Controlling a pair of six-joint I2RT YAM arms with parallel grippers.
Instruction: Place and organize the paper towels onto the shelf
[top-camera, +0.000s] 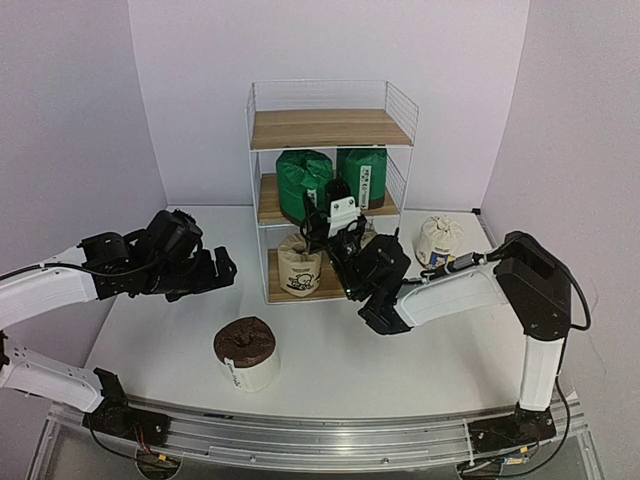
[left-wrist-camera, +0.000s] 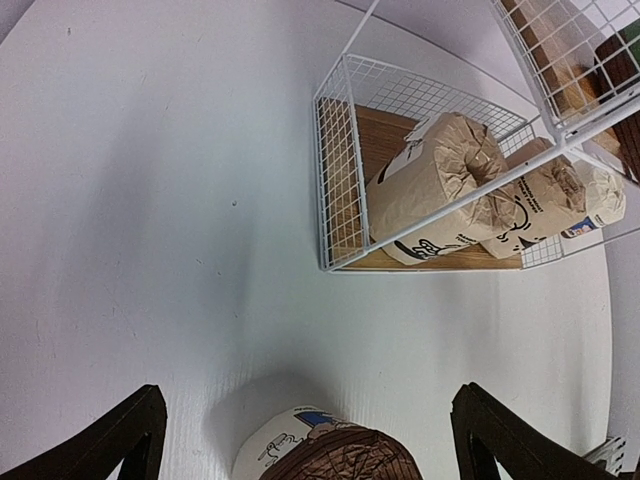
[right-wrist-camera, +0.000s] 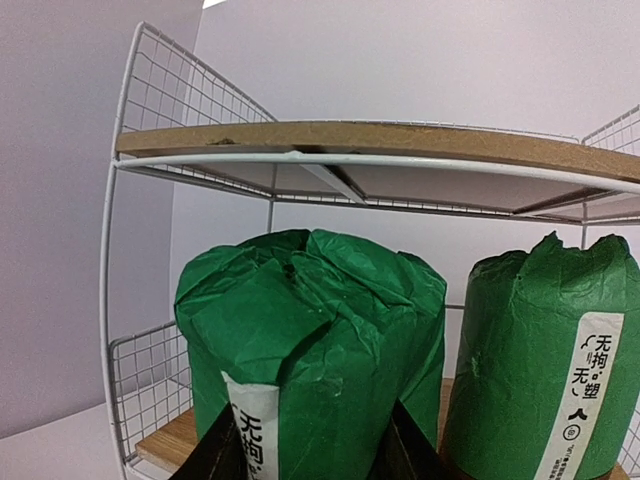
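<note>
Right wrist view: the right gripper (right-wrist-camera: 315, 455) reaches into the middle tier of the shelf (right-wrist-camera: 112, 250). Its dark fingers (right-wrist-camera: 225, 450) sit part open at the front of the left green roll (right-wrist-camera: 310, 330). They are closer together than the roll is wide, but I cannot tell whether they grip it. This roll stands upright on the middle board (right-wrist-camera: 165, 445), and the right green roll (right-wrist-camera: 530, 360) stands just beside it at 3 o'clock.

It looks like the last push of a placement. To do it well, push the roll straight in first. Then draw straight back toward 6 o'clock and stay level, so the wrist clears the top board (right-wrist-camera: 350, 135) and neither green roll is dragged or tipped.

The two beige rolls (left-wrist-camera: 440, 190) stand on the bottom tier. On the table (top-camera: 340, 360), the white roll (top-camera: 438, 240) waits at 2 o'clock. The brown-topped roll (top-camera: 246, 350) sits at 8 o'clock, and above it hangs the left gripper (left-wrist-camera: 305, 430), its fingers wide apart and empty.
</note>
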